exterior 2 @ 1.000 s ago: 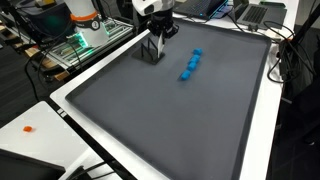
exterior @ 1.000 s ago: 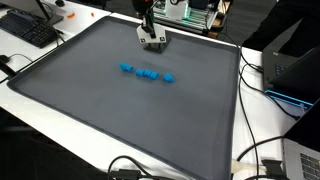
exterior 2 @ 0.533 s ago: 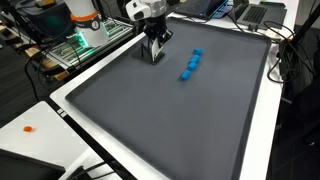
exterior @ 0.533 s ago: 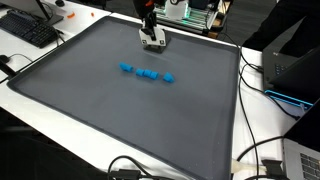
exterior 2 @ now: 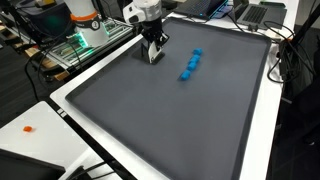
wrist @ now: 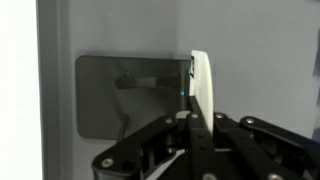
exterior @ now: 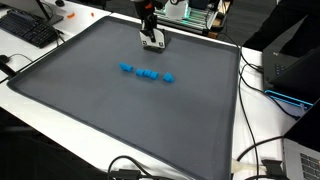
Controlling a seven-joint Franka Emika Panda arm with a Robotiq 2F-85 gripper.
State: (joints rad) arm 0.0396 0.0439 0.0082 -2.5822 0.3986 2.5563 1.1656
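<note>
The gripper (exterior: 152, 43) hangs low over the far edge of the grey mat (exterior: 120, 125), close to the cluttered bench behind it. In both exterior views it is a dark shape at the end of the arm (exterior 2: 153, 54), and from there the fingers look closed on a pale piece.

The wrist view shows more. The two black fingers close in toward each other (wrist: 192, 125), and a thin white piece (wrist: 201, 85) with a blue streak along one edge stands up from between them. It looks clamped there, though the picture is blurred enough that I'd only call it likely. The piece is seen edge-on, with its long axis running out in line with the fingers. Beyond it on the mat lies a darker grey rectangle (wrist: 120, 95), reaching right up to the piece and looking like its base.

The only other things on the mat are the small blue blocks (exterior: 146, 73), strung in a short row near the middle (exterior 2: 190, 64). They are well apart from the claw, on the side away from the bench. A black keyboard (exterior: 28, 28) lies off the mat.
</note>
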